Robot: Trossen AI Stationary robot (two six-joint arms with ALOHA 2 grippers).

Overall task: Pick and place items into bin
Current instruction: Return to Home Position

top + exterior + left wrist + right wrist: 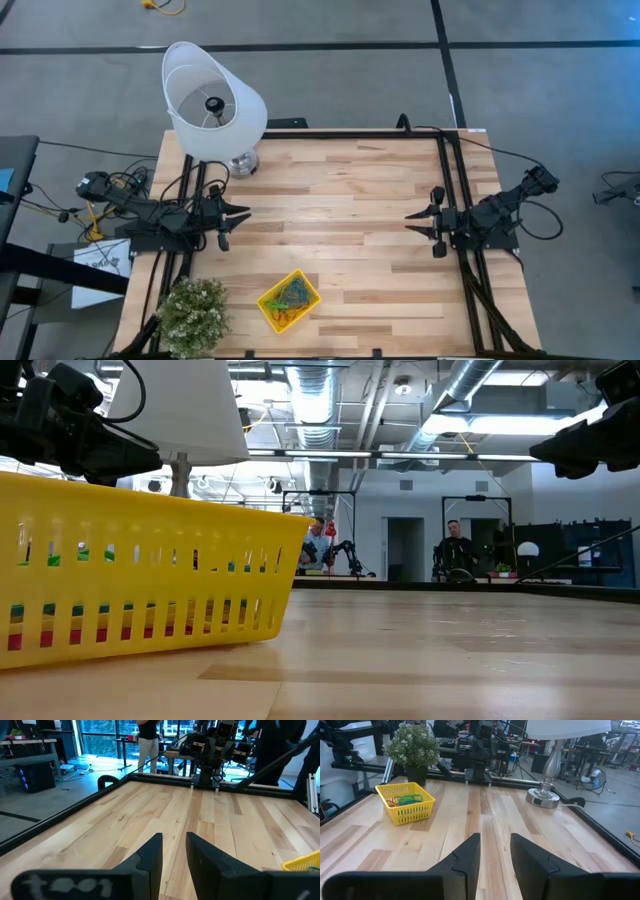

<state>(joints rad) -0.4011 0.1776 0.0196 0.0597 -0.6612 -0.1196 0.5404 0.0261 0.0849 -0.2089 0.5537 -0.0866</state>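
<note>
The yellow bin (309, 283) stands on the table near its near edge, left of the middle. Rubber-band loops (288, 297) in green, blue, orange and red lie heaped on its floor; they also show in the right wrist view (407, 799) and through the bin's slotted wall (140, 590) in the low view. I see no loops on the table. My left gripper (243, 212) hovers at the table's left side, pointing right, empty, its fingers a little apart (174, 837). My right gripper (410, 217) hovers at the right side, pointing left, empty, its fingers a little apart (495, 836).
A white lamp (213, 100) stands at the table's far left corner on a metal foot (543, 797). A green potted plant (192, 312) stands at the near left corner, beside the bin. Black frame rails run along the left and right edges. Bare wood lies between the grippers.
</note>
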